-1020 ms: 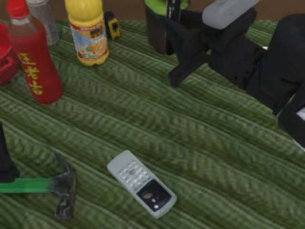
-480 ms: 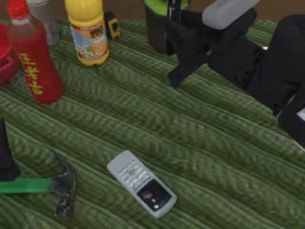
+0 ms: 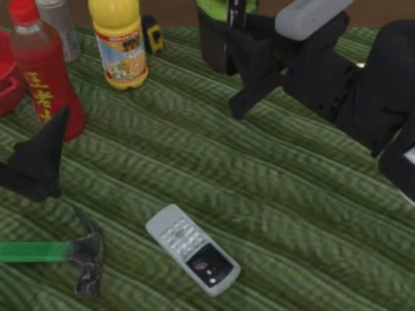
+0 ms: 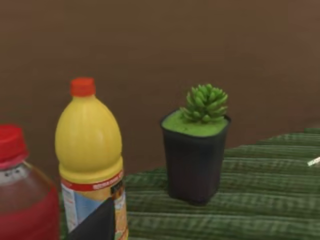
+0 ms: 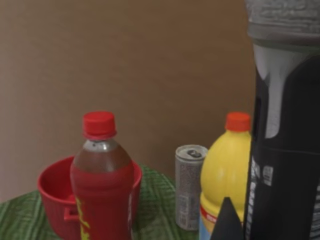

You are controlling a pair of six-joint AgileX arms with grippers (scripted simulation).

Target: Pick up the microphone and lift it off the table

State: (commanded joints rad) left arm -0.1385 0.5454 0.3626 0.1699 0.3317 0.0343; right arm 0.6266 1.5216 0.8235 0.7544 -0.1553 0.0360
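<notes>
The microphone [image 3: 311,16] has a grey mesh head and a black body. It hangs well above the green table [image 3: 285,194] at the back right, with my right gripper [image 3: 253,87] shut on it. In the right wrist view the microphone [image 5: 285,130] stands upright close by, with one dark fingertip [image 5: 227,222] beside its handle. My left gripper [image 3: 40,159] hovers at the left over the cloth, in front of the red bottle. Only one of its fingertips [image 4: 97,222] shows in the left wrist view.
A red bottle [image 3: 45,78], a red bowl [image 3: 5,74], a can [image 3: 59,23], a yellow juice bottle [image 3: 120,42] and a potted plant [image 3: 217,32] line the back. A green-handled hammer [image 3: 74,251] and a silver phone [image 3: 192,249] lie near the front.
My left gripper has swung in from the left edge, up and toward the back, and now overlaps the red bottle's base. The right arm and the microphone have not moved.
</notes>
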